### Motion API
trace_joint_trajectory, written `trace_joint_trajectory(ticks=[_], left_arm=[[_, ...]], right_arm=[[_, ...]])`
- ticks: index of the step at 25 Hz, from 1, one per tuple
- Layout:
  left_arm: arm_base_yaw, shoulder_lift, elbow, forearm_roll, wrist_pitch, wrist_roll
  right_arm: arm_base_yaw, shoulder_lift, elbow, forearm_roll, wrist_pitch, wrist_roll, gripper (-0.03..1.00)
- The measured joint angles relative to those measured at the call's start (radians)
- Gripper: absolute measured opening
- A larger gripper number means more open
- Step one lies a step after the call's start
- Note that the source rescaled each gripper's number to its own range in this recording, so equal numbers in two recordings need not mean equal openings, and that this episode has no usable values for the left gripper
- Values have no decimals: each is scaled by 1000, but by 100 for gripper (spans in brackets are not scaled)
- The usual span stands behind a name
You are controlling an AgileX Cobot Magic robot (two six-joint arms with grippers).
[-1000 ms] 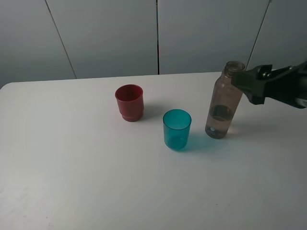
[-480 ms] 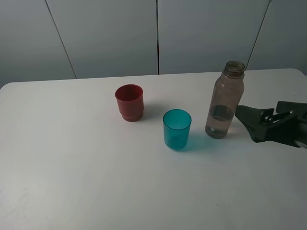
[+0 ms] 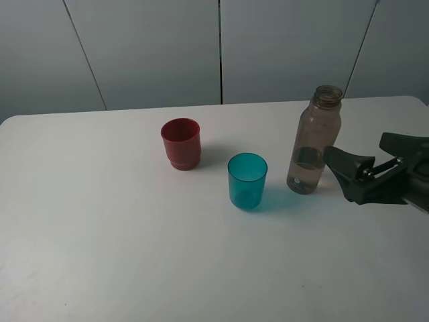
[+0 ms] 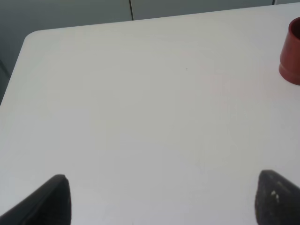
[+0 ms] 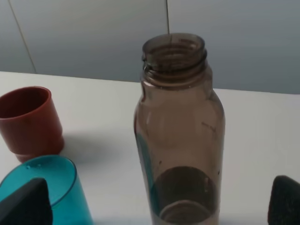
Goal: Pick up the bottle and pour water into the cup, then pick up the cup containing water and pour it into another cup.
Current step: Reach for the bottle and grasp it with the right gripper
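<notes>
The bottle (image 3: 314, 137) stands upright on the white table (image 3: 120, 248), uncapped, with a little water at the bottom. The teal cup (image 3: 247, 180) stands just left of it, and the red cup (image 3: 181, 143) is further left and back. My right gripper (image 3: 360, 150) is open, low beside the bottle's right side, not touching it. In the right wrist view the bottle (image 5: 180, 126) stands between the open fingers, with the teal cup (image 5: 47, 187) and red cup (image 5: 29, 119) beyond. My left gripper (image 4: 164, 201) is open over bare table, with the red cup (image 4: 293, 51) at the edge.
A grey panelled wall (image 3: 221, 47) runs behind the table's far edge. The left arm does not show in the exterior high view.
My right gripper has dropped from the bottle's neck height to its lower body, then edged a little closer to the bottle. The bottle and cups have not moved.
</notes>
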Motion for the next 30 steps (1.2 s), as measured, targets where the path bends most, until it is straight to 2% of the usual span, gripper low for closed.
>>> trace_joint_trajectory(ticks=[9,16,19,30], left_arm=[[0,0,0,0,0,0],[0,0,0,0,0,0],[0,0,0,0,0,0],[0,0,0,0,0,-4]], right_arm=[[0,381,-12,2,-352,-21,100],[0,613,-123,65,-495,-23,100],[0,664,-157,106,-518,-25,100],[0,791,-258,121,-531,-35,100]])
